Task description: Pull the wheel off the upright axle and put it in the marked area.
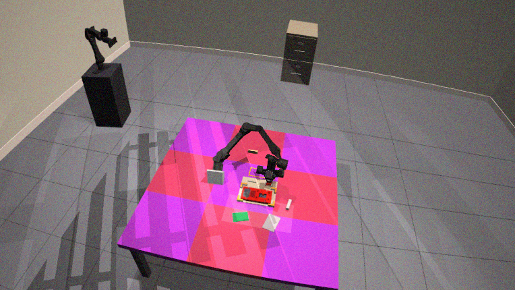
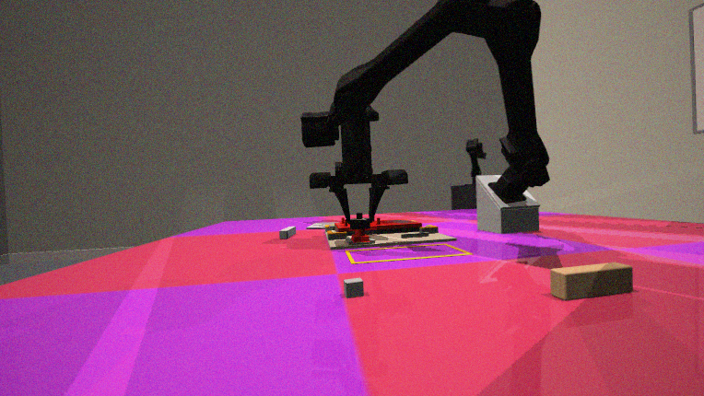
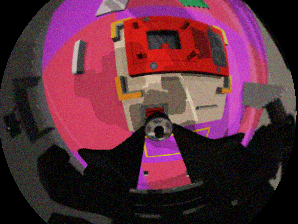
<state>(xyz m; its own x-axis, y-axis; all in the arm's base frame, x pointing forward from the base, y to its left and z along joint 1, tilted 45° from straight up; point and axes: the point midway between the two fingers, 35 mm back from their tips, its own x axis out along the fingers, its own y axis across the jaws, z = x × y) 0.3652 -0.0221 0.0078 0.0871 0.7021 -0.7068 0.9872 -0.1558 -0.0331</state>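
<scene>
The wheel [image 2: 358,224] [image 3: 168,128] is a small black disc with a grey top face. It sits around the upright axle [image 2: 358,215] [image 3: 159,131], above a red foot [image 2: 359,238] [image 3: 154,110] on the beige board [image 2: 439,246] [image 3: 210,102]. My gripper [image 1: 268,181] [image 2: 359,221] [image 3: 158,127] points straight down and is shut on the wheel, one finger on each side. In the top view the gripper hides the wheel. The marked area, a yellow outline [image 2: 410,258] [image 3: 164,155], lies on the table beside the board and is partly hidden by the arm in the top view.
A raised red panel [image 1: 256,194] [image 3: 138,37] lies on the board between yellow corner brackets. A white bar [image 1: 288,204] [image 2: 287,232], a green piece [image 1: 240,216], a white piece [image 1: 271,222], a small grey block [image 2: 353,287] and a tan block [image 1: 253,151] [image 2: 591,282] lie around the board.
</scene>
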